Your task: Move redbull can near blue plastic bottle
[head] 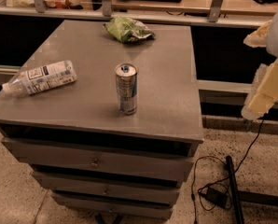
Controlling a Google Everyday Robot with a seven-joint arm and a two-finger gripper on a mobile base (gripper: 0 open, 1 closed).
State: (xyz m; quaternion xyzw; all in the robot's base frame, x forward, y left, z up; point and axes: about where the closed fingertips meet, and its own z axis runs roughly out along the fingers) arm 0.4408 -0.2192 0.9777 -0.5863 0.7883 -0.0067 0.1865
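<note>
The redbull can (126, 88) is standing upright near the middle of the grey cabinet top (171, 73), its pull-tab opening showing at the top. Its silver and blue print is facing the camera, but no lettering on it is coming through legibly. The blue plastic bottle (40, 77) is lying on its side at the left of the frame. Its pale cap is pointing toward the left edge of the cabinet top, well apart from the can. Its white label is carrying dark blocks of text that are too small to read.

A crumpled green snack bag (128, 30) is sitting at the upper middle, near the far edge of the top. The gripper (267, 90) is hanging at the right edge of the frame, off the cabinet and clear of every object. It is spread open. A black cable (209, 169) is trailing across the speckled floor at lower right.
</note>
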